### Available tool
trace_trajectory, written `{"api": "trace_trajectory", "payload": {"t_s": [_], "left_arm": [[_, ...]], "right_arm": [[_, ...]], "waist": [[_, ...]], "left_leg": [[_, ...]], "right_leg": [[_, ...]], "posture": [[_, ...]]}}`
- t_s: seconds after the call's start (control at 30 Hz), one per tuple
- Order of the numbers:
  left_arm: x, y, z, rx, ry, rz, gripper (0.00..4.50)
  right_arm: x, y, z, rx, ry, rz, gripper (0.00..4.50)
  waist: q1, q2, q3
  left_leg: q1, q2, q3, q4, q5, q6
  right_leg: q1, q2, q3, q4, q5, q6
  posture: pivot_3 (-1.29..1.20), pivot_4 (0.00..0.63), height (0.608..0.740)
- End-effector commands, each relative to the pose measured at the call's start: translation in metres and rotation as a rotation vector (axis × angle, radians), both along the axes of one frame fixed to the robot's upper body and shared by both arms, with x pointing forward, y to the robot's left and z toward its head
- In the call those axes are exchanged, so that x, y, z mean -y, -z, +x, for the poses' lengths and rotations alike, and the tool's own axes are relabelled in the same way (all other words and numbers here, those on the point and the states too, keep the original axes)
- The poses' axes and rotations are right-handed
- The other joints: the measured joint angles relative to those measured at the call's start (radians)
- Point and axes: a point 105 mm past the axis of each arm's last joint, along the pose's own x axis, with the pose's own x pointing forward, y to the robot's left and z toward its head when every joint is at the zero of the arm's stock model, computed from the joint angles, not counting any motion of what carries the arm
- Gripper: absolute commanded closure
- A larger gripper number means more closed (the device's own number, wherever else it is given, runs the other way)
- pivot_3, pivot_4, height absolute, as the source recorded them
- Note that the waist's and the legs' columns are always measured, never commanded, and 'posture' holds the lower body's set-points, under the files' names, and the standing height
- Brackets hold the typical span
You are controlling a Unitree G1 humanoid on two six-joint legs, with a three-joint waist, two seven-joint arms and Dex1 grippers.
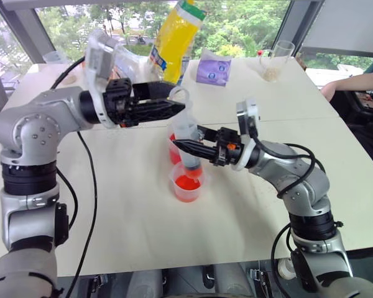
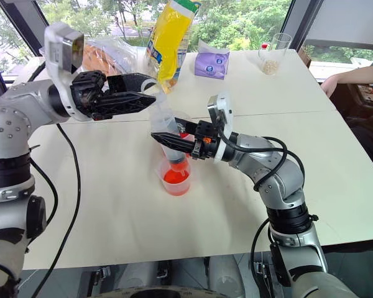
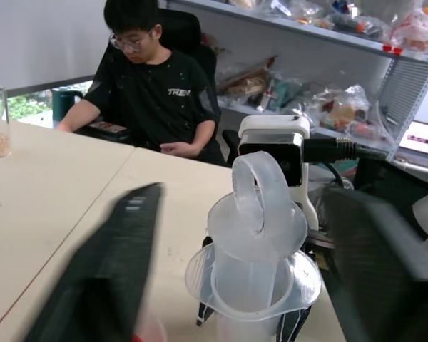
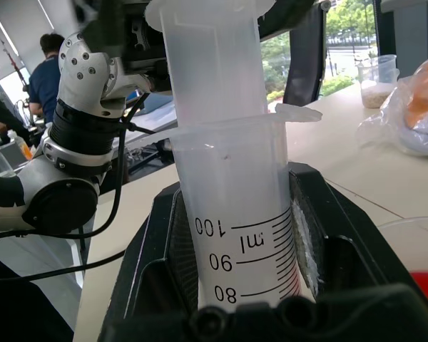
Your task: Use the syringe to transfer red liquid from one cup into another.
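The syringe [image 1: 186, 131] stands upright over the table, its clear barrel [image 4: 235, 214] clamped between the fingers of my right gripper [image 1: 186, 138], which is shut on it. Its tip reaches down into the shorter cup [image 1: 188, 185], which holds red liquid [image 1: 186, 182]. The taller red-tinted cup [image 1: 173, 149] stands just behind, partly hidden by the barrel. My left gripper [image 1: 177, 100] reaches in from the left at the height of the plunger's ring [image 3: 260, 192]. It is open, one finger on either side of the ring and neither touching it.
A yellow bag [image 1: 177, 37], a purple packet [image 1: 212, 68] and a glass with beige grains [image 1: 275, 62] stand along the table's far side. A clear bag with bread [image 2: 112, 56] lies at the far left. A person [image 3: 157, 92] sits at the right edge.
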Motion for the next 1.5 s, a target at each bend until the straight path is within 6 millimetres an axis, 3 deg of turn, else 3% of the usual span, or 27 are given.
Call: {"api": "trace_trajectory", "payload": {"t_s": [0.03,0.1,0.13,0.4,0.83,1.43,1.5], "left_arm": [[0.002,-0.009,-0.009,0.043,0.040,-0.007,3.27],[0.002,-0.010,-0.009,0.043,0.044,-0.007,4.23],[0.002,-0.010,-0.010,0.043,0.047,-0.006,4.48],[0.004,-0.004,-0.010,0.037,0.073,0.021,4.48],[0.013,0.037,-0.014,0.028,0.142,0.175,4.48],[0.016,0.049,-0.017,0.014,0.169,0.192,4.48],[0.014,0.045,-0.014,0.004,0.150,0.176,3.66]], "right_arm": [[-0.003,-0.011,-0.004,0.050,-0.015,0.017,3.11],[-0.003,-0.011,-0.004,0.049,-0.016,0.016,3.11],[-0.003,-0.011,-0.004,0.049,-0.016,0.016,3.11],[-0.004,-0.015,-0.006,0.056,-0.029,0.022,3.11],[-0.001,-0.045,-0.004,0.118,-0.018,0.075,3.11],[0.001,-0.064,-0.001,0.112,-0.004,0.147,3.11],[0.000,-0.061,-0.002,0.096,-0.008,0.143,3.11]], "waist": [[0.000,0.000,0.000],[0.000,0.000,0.000],[0.000,0.000,0.000],[0.000,0.000,0.000],[0.000,0.000,0.000],[0.000,0.000,0.000],[0.000,0.000,0.000]], "left_leg": [[0.000,0.000,0.000,0.000,0.000,0.000],[0.000,0.000,0.000,0.000,0.000,0.000],[0.000,0.000,0.000,0.000,0.000,0.000],[0.000,0.000,0.000,0.000,0.000,0.000],[0.000,0.000,0.000,0.000,0.000,0.000],[0.000,0.000,0.000,0.000,0.000,0.000],[0.000,0.000,0.000,0.000,0.000,0.000]], "right_leg": [[0.000,0.000,0.000,0.000,0.000,0.000],[0.000,0.000,0.000,0.000,0.000,0.000],[0.000,0.000,0.000,0.000,0.000,0.000],[0.000,0.000,0.000,0.000,0.000,0.000],[0.000,0.000,0.000,0.000,0.000,0.000],[0.000,0.000,0.000,0.000,0.000,0.000],[0.000,0.000,0.000,0.000,0.000,0.000]], "posture": [[0.00,0.150,0.740],[0.00,0.150,0.740],[0.00,0.150,0.740],[0.00,0.150,0.740],[0.00,0.150,0.740],[0.00,0.150,0.740],[0.00,0.150,0.740]]}}
